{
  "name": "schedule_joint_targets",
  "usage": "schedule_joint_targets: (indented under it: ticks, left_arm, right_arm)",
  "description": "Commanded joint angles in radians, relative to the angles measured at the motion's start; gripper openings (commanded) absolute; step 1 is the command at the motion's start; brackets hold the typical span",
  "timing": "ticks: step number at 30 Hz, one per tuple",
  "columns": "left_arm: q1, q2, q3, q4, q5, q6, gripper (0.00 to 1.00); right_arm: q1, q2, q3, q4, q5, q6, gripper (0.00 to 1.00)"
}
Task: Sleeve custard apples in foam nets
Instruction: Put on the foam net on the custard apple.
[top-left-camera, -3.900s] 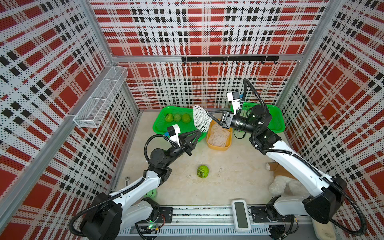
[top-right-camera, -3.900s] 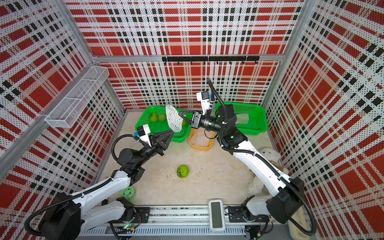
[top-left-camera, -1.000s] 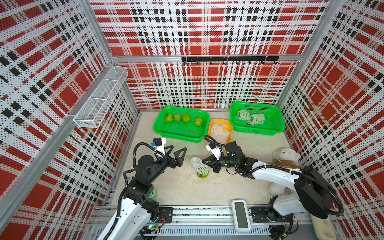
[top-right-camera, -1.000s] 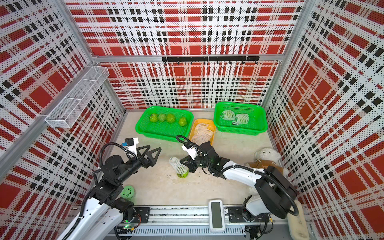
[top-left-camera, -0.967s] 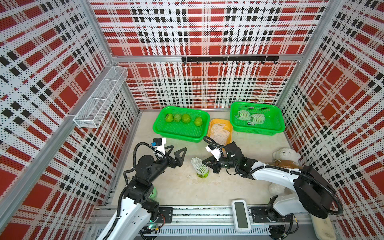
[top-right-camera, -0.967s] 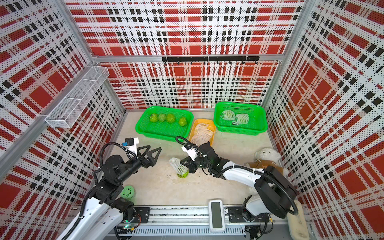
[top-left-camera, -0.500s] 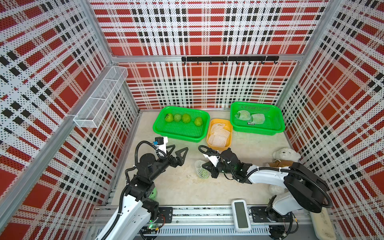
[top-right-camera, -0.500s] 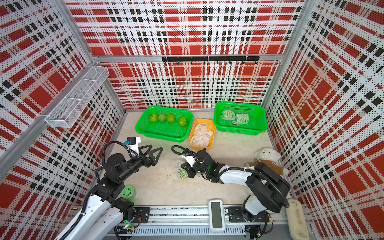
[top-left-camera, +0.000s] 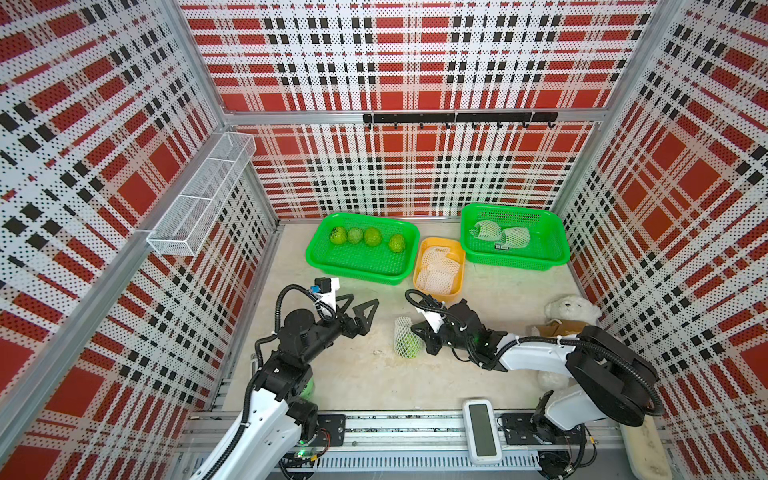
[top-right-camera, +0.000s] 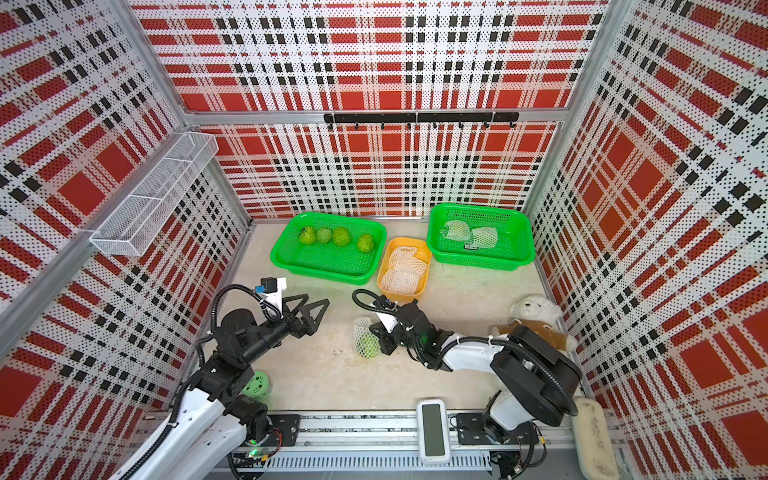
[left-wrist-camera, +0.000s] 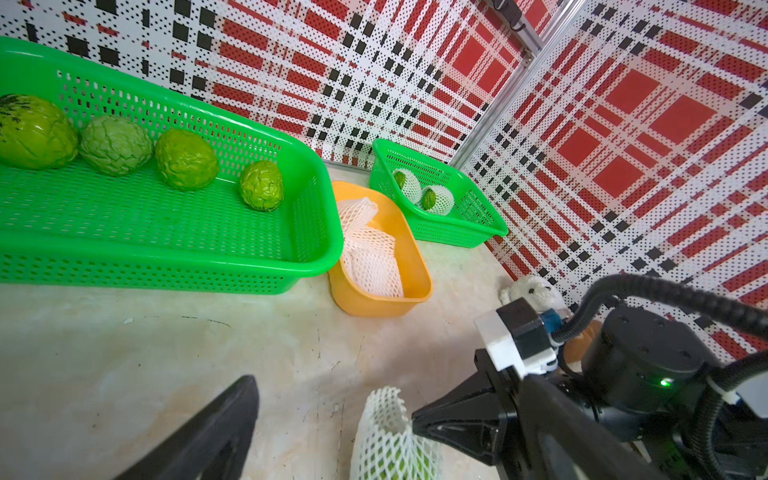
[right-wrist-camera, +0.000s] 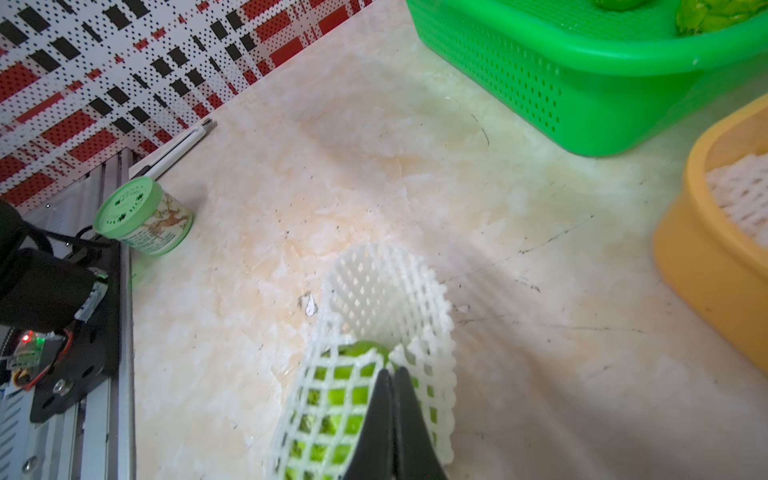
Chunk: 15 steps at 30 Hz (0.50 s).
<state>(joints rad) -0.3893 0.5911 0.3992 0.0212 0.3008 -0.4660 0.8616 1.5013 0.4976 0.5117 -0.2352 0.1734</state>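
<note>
One custard apple (top-left-camera: 411, 345) sits on the table's middle, in the lower part of a white foam net (top-left-camera: 402, 332) that stands upright as a tube over it. My right gripper (right-wrist-camera: 392, 372) is shut on the net's rim, just above the fruit (right-wrist-camera: 357, 351). My left gripper (top-left-camera: 362, 300) hangs open a little to the left of the net, holding nothing; both fingers show in the left wrist view. Several bare custard apples (top-left-camera: 363, 237) lie in the left green basket (top-left-camera: 357, 272). Two netted fruits (top-left-camera: 498, 235) lie in the right green basket (top-left-camera: 515, 259). Spare foam nets (top-left-camera: 438, 270) fill the orange tub (top-left-camera: 417, 266).
A white plush bear (top-left-camera: 571, 309) lies at the right wall behind my right arm. A green-lidded cup (right-wrist-camera: 141, 224) and a pen (right-wrist-camera: 174, 151) are at the front left. A white device (top-left-camera: 482, 430) rests on the front rail. A wire shelf (top-left-camera: 199, 203) hangs on the left wall.
My right gripper brought the net from the back of the table and lowered it over the bare custard apple. In the last second the net slid further down. The left gripper edged forward.
</note>
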Motion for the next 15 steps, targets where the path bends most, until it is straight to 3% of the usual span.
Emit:
schedule_joint_targets:
  ticks: [1,10,15]
  left_arm:
    - [-0.056,0.016,-0.056,0.081,0.003,0.004,0.99]
    - [-0.392,0.09,-0.217,0.245,-0.262,0.113,0.99]
    - [-0.467,0.205,-0.273,0.37,-0.326,0.127,0.99]
  right_arm:
    - [-0.002,0.017,-0.06,0.239,-0.062,0.008,0.0]
    - [0.032,0.066,-0.105,0.439,-0.125,-0.014,0.0]
    - [0.043,0.06,-0.099,0.401,-0.116,-0.037,0.0]
